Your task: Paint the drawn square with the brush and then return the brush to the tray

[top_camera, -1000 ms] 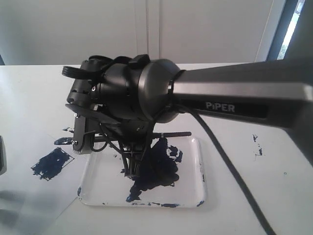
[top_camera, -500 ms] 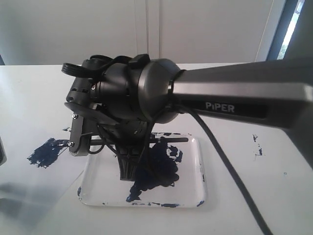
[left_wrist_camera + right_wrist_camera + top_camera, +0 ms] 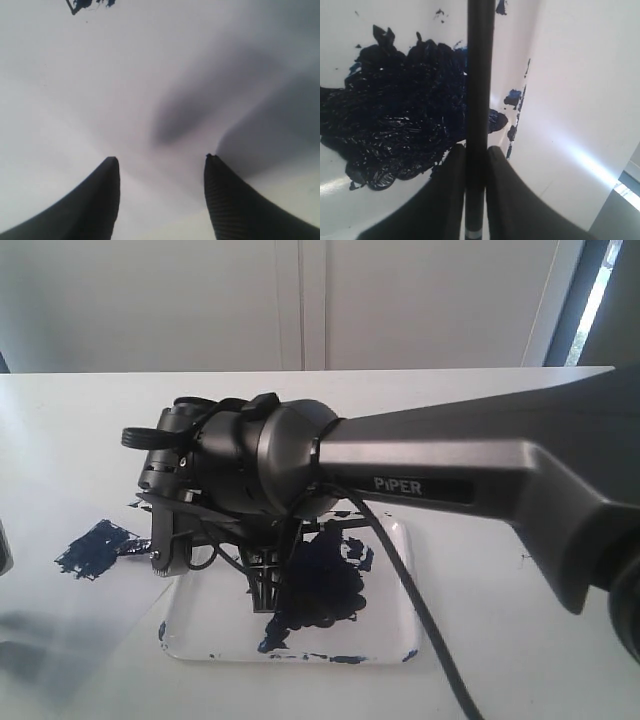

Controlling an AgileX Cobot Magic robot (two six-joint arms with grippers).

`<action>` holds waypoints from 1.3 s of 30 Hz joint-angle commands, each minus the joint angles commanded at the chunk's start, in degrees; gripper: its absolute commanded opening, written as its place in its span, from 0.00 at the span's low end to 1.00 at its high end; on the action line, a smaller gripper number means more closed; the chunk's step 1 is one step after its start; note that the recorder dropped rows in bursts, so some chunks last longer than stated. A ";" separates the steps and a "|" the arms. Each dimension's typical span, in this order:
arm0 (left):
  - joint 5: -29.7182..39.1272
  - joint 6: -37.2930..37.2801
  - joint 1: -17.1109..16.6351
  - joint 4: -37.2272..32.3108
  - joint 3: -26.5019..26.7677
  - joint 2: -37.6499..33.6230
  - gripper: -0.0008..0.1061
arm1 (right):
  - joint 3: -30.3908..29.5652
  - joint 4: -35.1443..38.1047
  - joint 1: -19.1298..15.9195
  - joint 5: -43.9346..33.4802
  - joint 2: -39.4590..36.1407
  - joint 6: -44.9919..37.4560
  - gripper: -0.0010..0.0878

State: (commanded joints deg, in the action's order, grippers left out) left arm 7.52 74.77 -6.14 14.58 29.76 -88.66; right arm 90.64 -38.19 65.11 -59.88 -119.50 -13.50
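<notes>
Right hand (image 3: pixel 476 151) is pressed onto the long, thin black brush (image 3: pixel 480 75), pinching its shaft just above the pale band. It hangs over the shallow white rounded tray (image 3: pixel 200 625), right above the glossy navy paint blot (image 3: pixel 395 125). Out on the white worktop (image 3: pixel 60 420), to the left of the tray, the small slanted paper square (image 3: pixel 95 550) shows solid navy, but I'd call the painting still the step in hand and the return the next.

To do it cleanly: sink low, lay the shaft flat inside the rim with the wet end over the blot, and only let go once the tray carries it. Dropping it from height risks a bounce and fresh specks on the worktop.

Left hand (image 3: pixel 162 160) is spread and empty, over bare white surface.

Hard to read: in the exterior view the bulky wrist covers most of the brush, though its tip shows left of the wrist, at the navy square. The square's right edge is hidden by the wrist.
</notes>
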 joint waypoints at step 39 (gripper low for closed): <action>0.94 0.00 0.00 0.00 0.00 0.00 0.54 | 0.00 -5.03 -0.35 1.97 -2.00 0.88 0.01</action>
State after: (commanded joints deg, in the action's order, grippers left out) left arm 8.46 74.77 -6.14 14.58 29.76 -88.66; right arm 90.64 -43.23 64.77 -57.91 -121.50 -12.62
